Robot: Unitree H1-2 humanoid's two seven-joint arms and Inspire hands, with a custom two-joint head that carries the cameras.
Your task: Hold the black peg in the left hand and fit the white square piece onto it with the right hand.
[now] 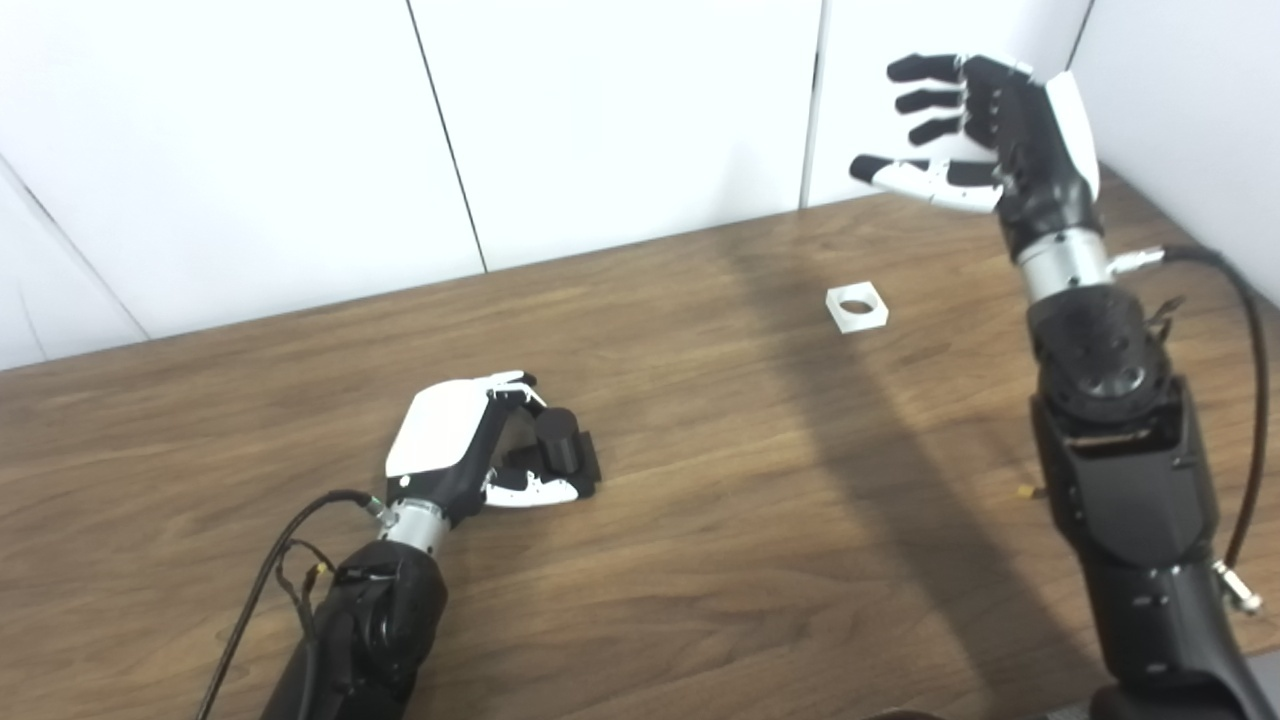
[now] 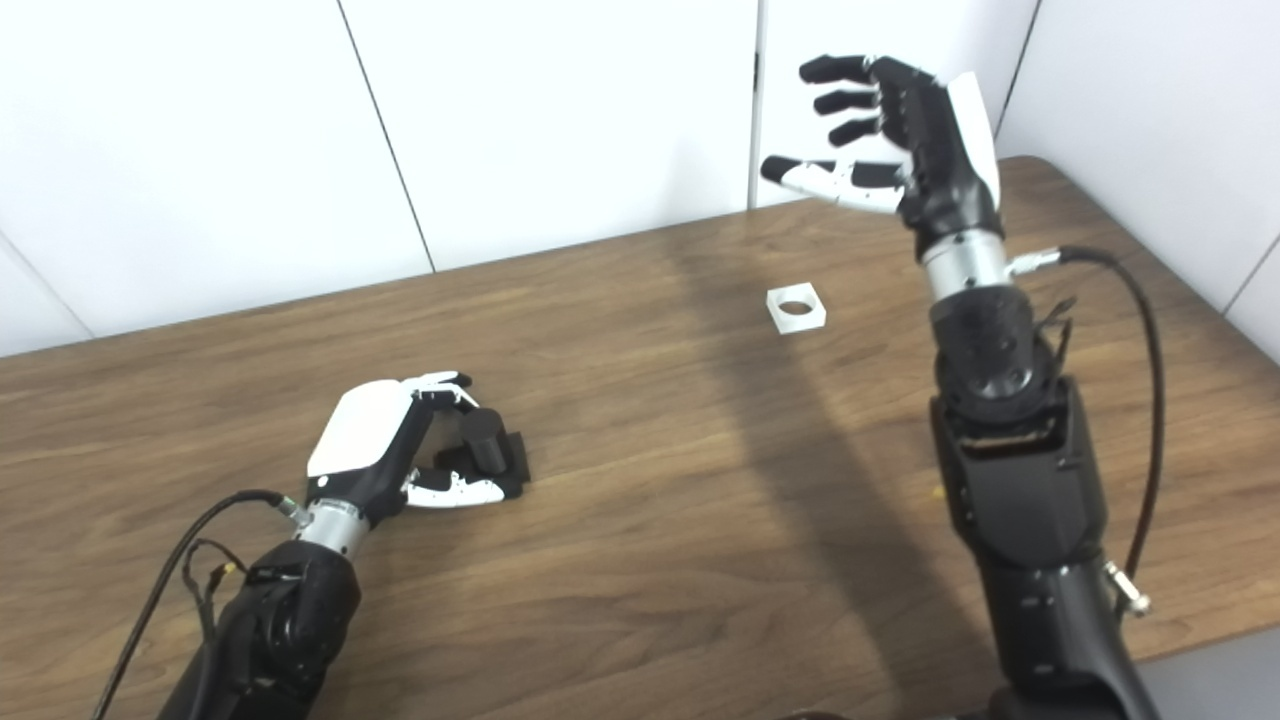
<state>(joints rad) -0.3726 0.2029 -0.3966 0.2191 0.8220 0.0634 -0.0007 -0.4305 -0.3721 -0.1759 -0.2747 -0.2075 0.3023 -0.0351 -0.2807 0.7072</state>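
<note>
The black peg (image 1: 560,438) stands upright on its black square base on the table, left of centre. My left hand (image 1: 455,450) lies on the table around it, fingers curled over the far side and thumb against the near edge of the base, closed on the peg. The white square piece (image 1: 857,306), with a round hole through it, lies flat on the table at the right rear. My right hand (image 1: 985,130) is raised high above the back right of the table, open, fingers spread, holding nothing. It hangs well above the white piece, behind and to the right of it.
The wooden table (image 1: 700,500) ends at white wall panels (image 1: 600,120) at the back and on the right. A black cable (image 1: 1250,380) loops off the right forearm, and another cable (image 1: 280,560) trails from the left wrist.
</note>
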